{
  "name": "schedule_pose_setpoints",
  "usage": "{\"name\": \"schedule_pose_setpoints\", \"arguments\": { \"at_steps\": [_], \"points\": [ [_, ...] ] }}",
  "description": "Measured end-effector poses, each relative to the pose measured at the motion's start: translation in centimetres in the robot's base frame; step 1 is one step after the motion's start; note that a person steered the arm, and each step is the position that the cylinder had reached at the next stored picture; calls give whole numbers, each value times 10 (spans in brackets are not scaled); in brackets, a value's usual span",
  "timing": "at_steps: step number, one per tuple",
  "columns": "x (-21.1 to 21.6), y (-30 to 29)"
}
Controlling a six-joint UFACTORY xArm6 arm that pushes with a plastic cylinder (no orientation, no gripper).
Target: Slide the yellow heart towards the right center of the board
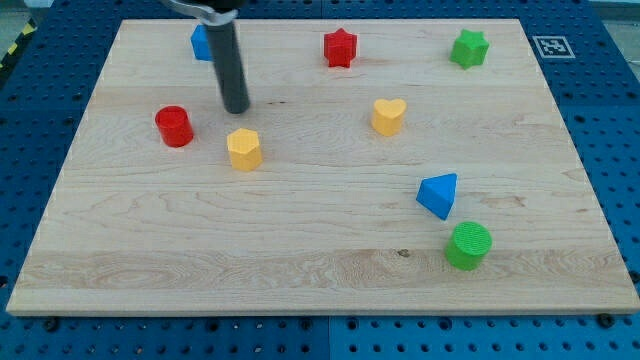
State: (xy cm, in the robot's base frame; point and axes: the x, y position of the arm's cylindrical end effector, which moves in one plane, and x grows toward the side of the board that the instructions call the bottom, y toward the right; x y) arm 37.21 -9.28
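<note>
The yellow heart point(389, 116) lies on the wooden board point(320, 270), a little right of the middle and toward the view's top. My tip point(236, 108) is at the upper left, well to the left of the heart. It stands just above the yellow hexagon-like block point(244, 149) and to the right of the red cylinder point(174, 126). The rod partly hides a blue block point(202, 42) behind it.
A red star point(340, 47) sits at the top middle and a green star point(468, 48) at the top right. A blue triangle point(439, 194) and a green cylinder point(468, 245) lie at the lower right, below the heart.
</note>
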Motion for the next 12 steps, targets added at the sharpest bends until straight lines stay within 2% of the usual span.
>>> {"name": "schedule_pose_setpoints", "arguments": {
  "at_steps": [2,4,5,6,7,9,10,11,12],
  "points": [
    [2,96],
    [49,190],
    [53,197],
    [24,172],
    [-3,175],
    [35,239],
    [32,221],
    [36,180],
    [66,183]
  ]
}}
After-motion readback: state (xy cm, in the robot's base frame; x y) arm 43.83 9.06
